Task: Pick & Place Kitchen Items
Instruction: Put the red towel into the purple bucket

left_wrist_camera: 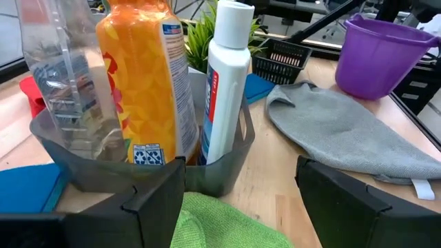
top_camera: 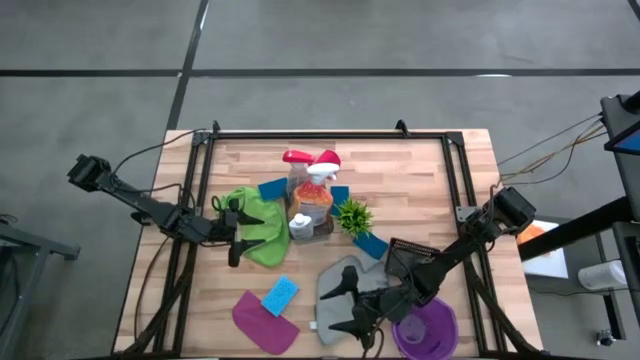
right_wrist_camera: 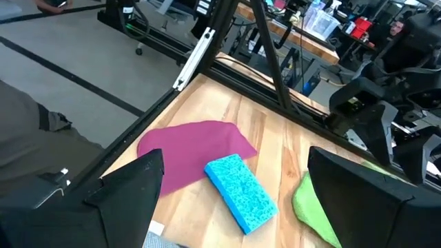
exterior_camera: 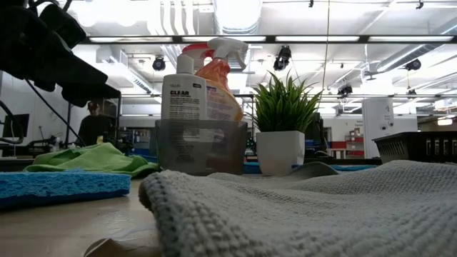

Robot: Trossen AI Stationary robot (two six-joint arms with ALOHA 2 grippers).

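Seen from above, the left hand (top_camera: 243,240) hovers over the green cloth (top_camera: 262,225) at about nine o'clock from the desk's centre, its fingers spread apart and holding nothing. Just beyond it, at the centre, a smoky clear bin (left_wrist_camera: 138,165) already holds three bottles: the clear spray bottle (left_wrist_camera: 58,76) with a red trigger, the orange spray bottle (left_wrist_camera: 146,76), and a white bottle (left_wrist_camera: 224,83) with a red-and-blue label. The small spiky plant (top_camera: 353,215) stands beside the bin at three o'clock.

The right hand (top_camera: 352,310) hangs over the grey cloth (top_camera: 345,290) at about five o'clock, fingers also wide apart and empty. A purple bucket (top_camera: 425,330) sits just past it near the desk's corner, and a dark mesh basket (top_camera: 405,262) lies close by.

Still loose on the desk (top_camera: 420,190): a blue sponge (top_camera: 280,295) resting against the magenta cloth (top_camera: 262,320) at seven o'clock, other blue sponges around the bin, and both cloths under the hands. By the look of it the bottles are sorted, while cloths and sponges remain to be placed. No pink cup can be made out.
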